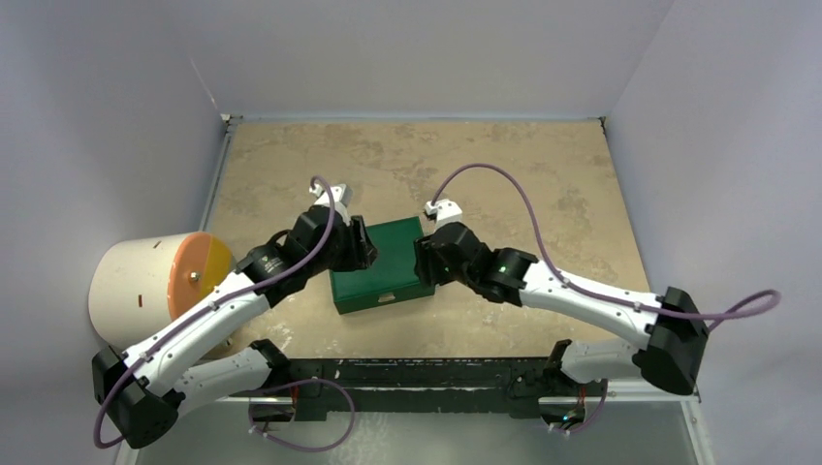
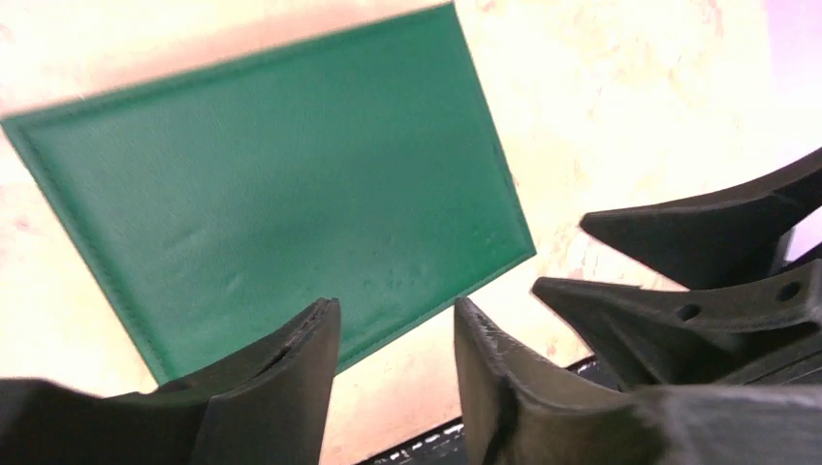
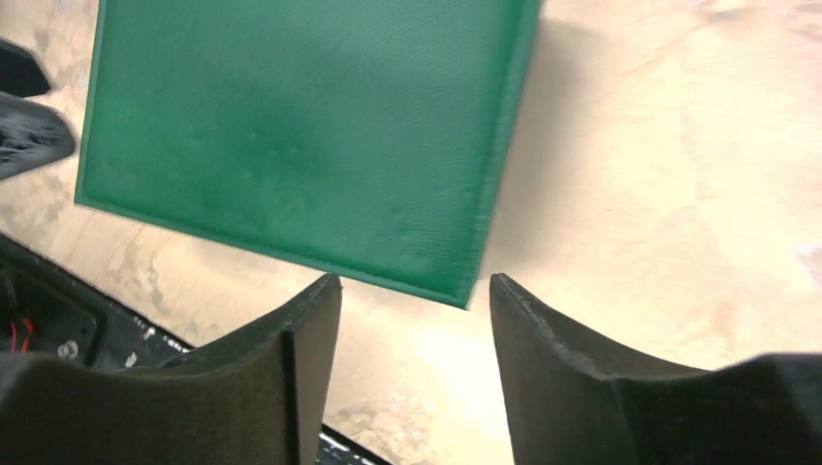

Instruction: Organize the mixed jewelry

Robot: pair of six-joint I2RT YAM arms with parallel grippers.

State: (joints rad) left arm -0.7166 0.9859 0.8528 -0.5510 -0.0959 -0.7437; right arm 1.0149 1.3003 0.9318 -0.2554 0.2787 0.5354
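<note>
A closed green box (image 1: 380,264) lies in the middle of the table, lid shut, with a small clasp on its near side. It partly fills the left wrist view (image 2: 271,184) and the right wrist view (image 3: 300,136). No jewelry shows in any view. My left gripper (image 1: 368,247) is open and empty at the box's left edge; in its own view (image 2: 397,310) the fingers hover over the box's lower edge. My right gripper (image 1: 420,260) is open and empty at the box's right edge; in its own view (image 3: 415,286) the fingers straddle the box's corner.
A white cylinder with an orange end (image 1: 155,281) lies at the table's left edge. The black rail (image 1: 417,373) runs along the near edge. Grey walls enclose the beige stone-patterned table (image 1: 504,165). The right gripper's fingers (image 2: 698,291) show in the left wrist view.
</note>
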